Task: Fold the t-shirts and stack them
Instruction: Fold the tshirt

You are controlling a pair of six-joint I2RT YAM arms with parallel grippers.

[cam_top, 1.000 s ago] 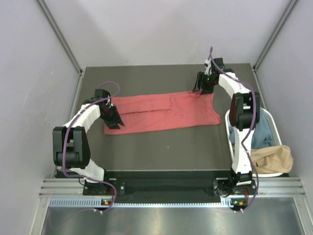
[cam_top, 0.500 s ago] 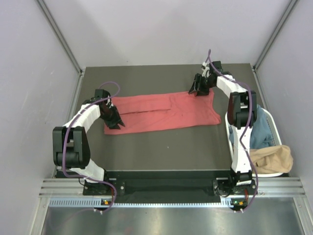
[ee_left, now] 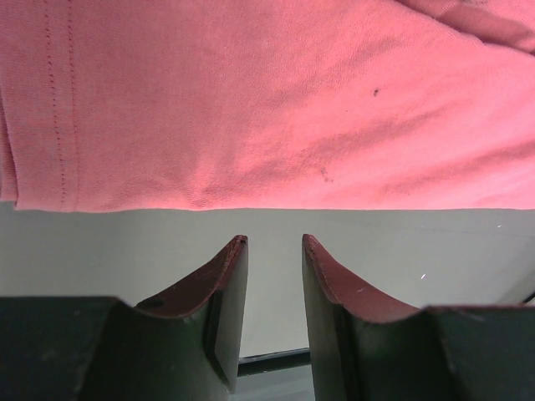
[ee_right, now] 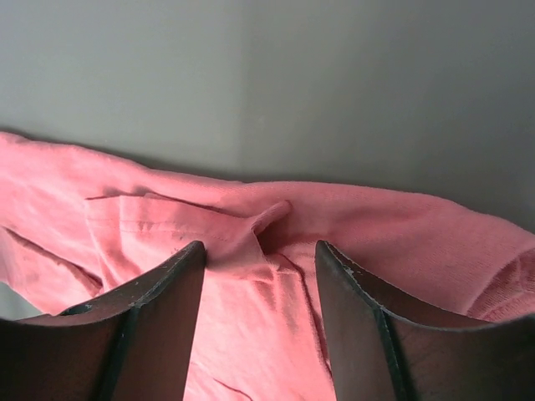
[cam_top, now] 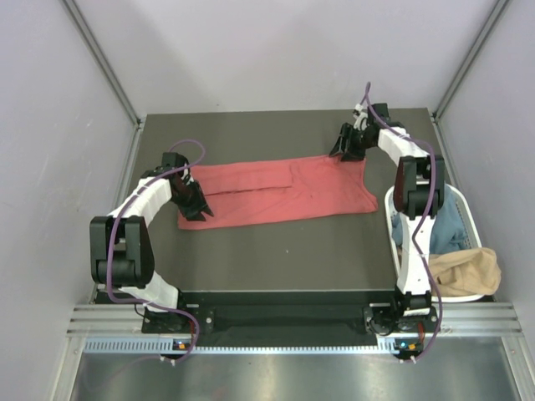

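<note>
Top external: right gripper (cam_top: 343, 152) shifted right over coral-red shirt (cam_top: 276, 192), jaws part-open, empty; left gripper (cam_top: 201, 210) unmoved, part-open, empty

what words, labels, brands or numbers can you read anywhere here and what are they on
None can be read.
The coral-red t-shirt is plain in every view, with no print or tag showing.
The blue shirt and tan shirt in the white basket show no lettering, nor does the basket itself.
</note>
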